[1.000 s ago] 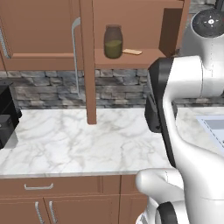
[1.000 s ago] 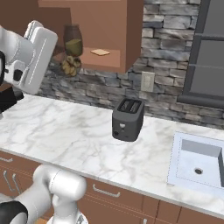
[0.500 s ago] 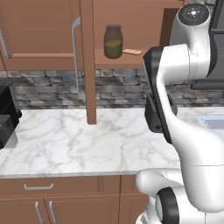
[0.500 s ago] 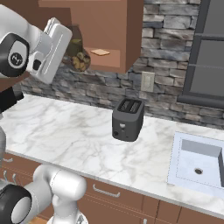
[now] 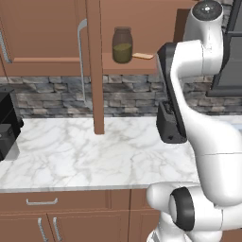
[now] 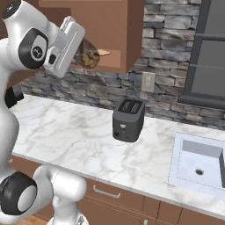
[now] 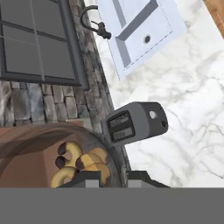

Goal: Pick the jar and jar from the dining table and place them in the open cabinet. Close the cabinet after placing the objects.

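My gripper (image 6: 82,52) is shut on the shorter jar with brown chunks (image 6: 90,56), held up at the mouth of the open cabinet (image 6: 115,26). In the hand view that jar (image 7: 72,162) sits large between my fingertips (image 7: 87,177), and my gripper (image 7: 113,177) is closed around it. The taller jar with olive-green filling (image 5: 122,45) stands upright on the cabinet's lower shelf (image 5: 137,66), beside a flat tan piece (image 5: 142,56). The cabinet door (image 5: 93,66) stands open, edge-on, with its silver handle (image 5: 81,56) on the left. The dining table is out of view.
Below the cabinet a dark toaster (image 6: 128,118) stands on the marble counter (image 6: 66,136), and a white sink (image 6: 200,165) lies at the counter's right. A dark window (image 6: 208,48) is set in the stone wall. A black appliance (image 5: 7,125) sits at the counter's left end.
The arm has swung up and to the right, carrying the brown-chunk jar closer to the cabinet opening. The green jar has not moved.
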Tool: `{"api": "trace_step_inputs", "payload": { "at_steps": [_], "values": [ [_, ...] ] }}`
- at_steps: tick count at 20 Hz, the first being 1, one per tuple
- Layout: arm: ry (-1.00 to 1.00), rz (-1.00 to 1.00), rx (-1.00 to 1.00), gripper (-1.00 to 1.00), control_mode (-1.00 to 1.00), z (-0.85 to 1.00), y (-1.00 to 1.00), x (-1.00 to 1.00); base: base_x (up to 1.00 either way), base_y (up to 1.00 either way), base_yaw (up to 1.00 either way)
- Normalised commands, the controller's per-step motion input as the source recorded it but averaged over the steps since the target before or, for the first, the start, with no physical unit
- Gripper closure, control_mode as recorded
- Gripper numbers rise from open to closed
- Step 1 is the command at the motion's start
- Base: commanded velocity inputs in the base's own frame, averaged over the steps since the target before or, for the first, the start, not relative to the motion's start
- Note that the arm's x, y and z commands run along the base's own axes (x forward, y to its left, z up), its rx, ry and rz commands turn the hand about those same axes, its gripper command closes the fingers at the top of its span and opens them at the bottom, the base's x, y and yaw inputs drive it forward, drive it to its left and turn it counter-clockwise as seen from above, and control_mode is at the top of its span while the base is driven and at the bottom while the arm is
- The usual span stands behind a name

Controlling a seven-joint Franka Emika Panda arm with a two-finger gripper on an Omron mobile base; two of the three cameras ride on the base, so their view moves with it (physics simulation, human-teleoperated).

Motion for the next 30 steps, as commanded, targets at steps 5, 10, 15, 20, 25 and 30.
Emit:
{"api": "trace_step_inputs", "payload": {
  "at_steps": [5,10,15,20,25,30],
  "values": [
    [0.0,0.0,0.01,1.0,-1.0,-0.02,-0.11,0.41,0.0,0.0,0.0],
    [0.03,0.0,0.0,1.0,-1.0,-0.05,-0.05,0.42,0.0,0.0,0.0],
    [0.05,0.0,0.0,1.0,-1.0,-0.05,0.0,0.49,0.0,0.0,0.0],
    [0.03,0.0,0.0,1.0,-1.0,-0.01,-0.01,0.48,0.0,0.0,0.0],
    [0.0,0.0,0.01,1.0,-1.0,0.0,-0.08,0.47,0.0,0.0,0.0],
    [0.0,0.0,0.02,1.0,-1.0,-0.01,-0.11,0.45,0.0,0.0,0.0]
  ]
}}
